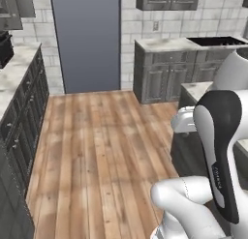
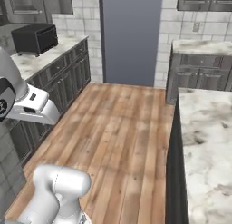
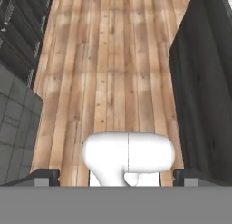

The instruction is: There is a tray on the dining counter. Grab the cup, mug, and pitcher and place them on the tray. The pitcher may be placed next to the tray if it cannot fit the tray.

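Observation:
My gripper (image 3: 117,175) is open, its two dark fingertips (image 3: 45,175) spread wide with nothing between them. It points down at the wooden floor (image 3: 113,60), in the aisle between the cabinets. A marble island top (image 2: 204,141) with a dark side panel runs along the right; it looks like the dining counter, and the part in view is bare. The same top shows behind my arm (image 1: 196,90). The tray, the cup, the mug and the pitcher are out of view.
Dark base cabinets under a marble worktop (image 2: 41,60) line the left wall, with a black box-shaped appliance (image 2: 34,38) on top. A tall blue-grey panel (image 1: 86,39) stands at the far end. A back counter against a tiled wall holds a cooktop (image 1: 213,41). Open floor (image 1: 101,151) lies ahead.

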